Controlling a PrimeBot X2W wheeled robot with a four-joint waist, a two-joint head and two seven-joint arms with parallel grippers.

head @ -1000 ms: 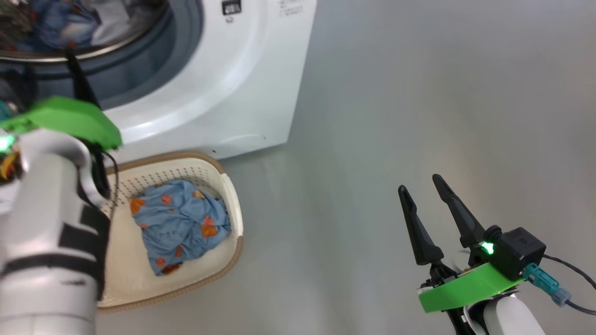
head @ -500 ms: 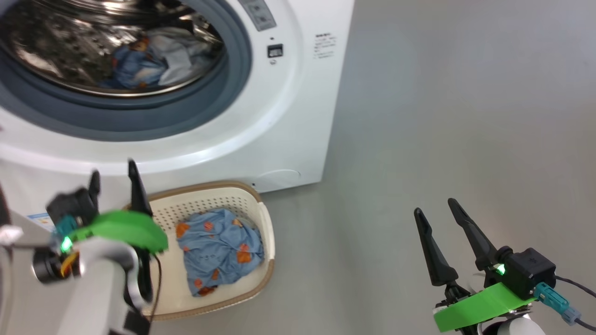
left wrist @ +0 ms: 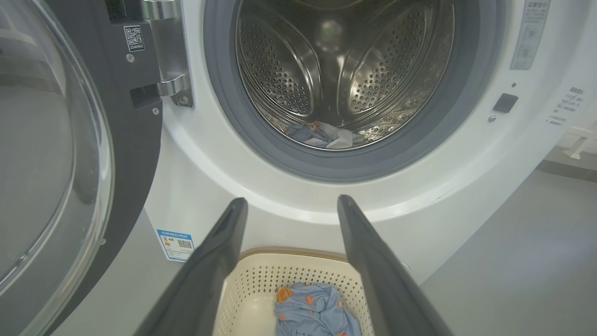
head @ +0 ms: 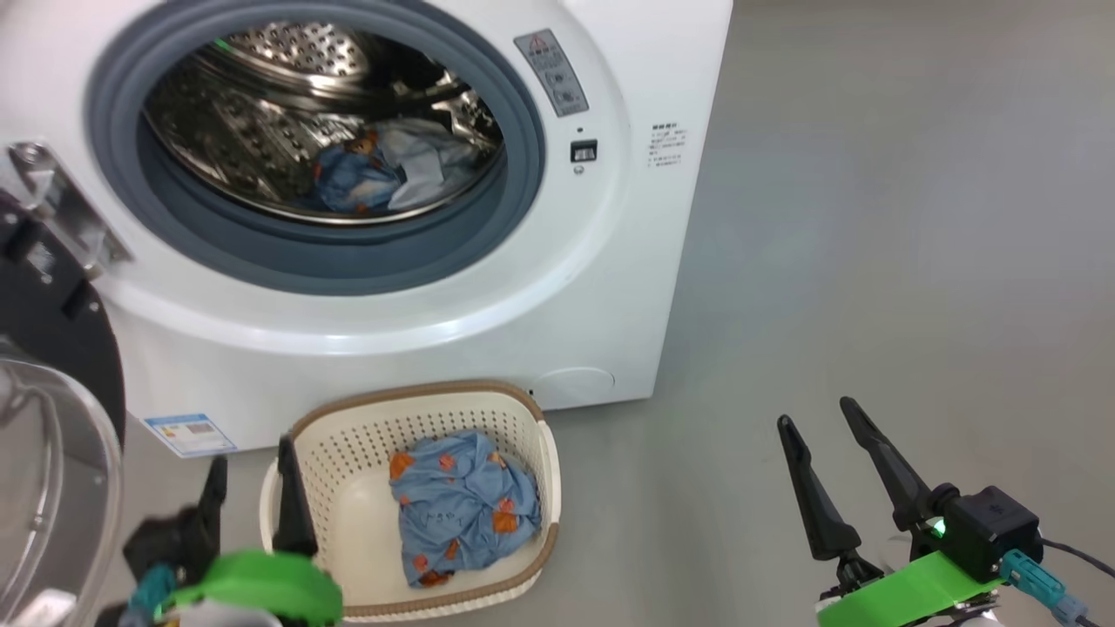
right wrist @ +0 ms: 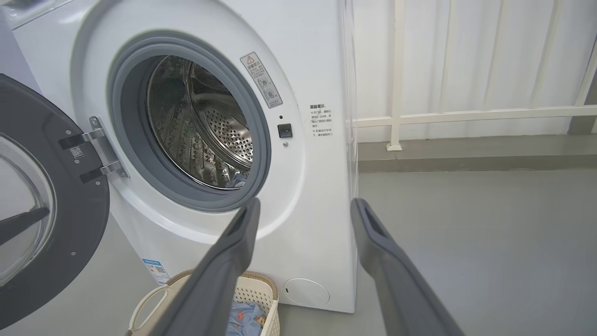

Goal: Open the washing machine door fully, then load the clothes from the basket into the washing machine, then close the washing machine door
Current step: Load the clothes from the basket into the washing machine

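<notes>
The white washing machine (head: 557, 287) stands with its door (head: 52, 366) swung open to the left, glass bowl facing me. In the steel drum lie blue and white clothes (head: 375, 170). On the floor before the machine sits the cream basket (head: 409, 390), holding one light blue printed cloth (head: 466, 509). My left gripper (head: 253, 475) is open and empty, low at the basket's left edge, beside the door. In the left wrist view the left gripper (left wrist: 291, 200) points at the machine's front above the basket (left wrist: 280, 254). My right gripper (head: 816, 414) is open and empty over bare floor to the right.
Grey floor (head: 871, 261) stretches right of the machine. The open door (right wrist: 70, 224) takes up the space left of the basket (right wrist: 261, 284). A white railing (right wrist: 396, 116) runs along the wall behind the machine's right side.
The head camera has pulled back, so the whole drum opening and door now show. My left arm has drawn back from the drum's mouth to beside the basket. The right gripper has moved a little.
</notes>
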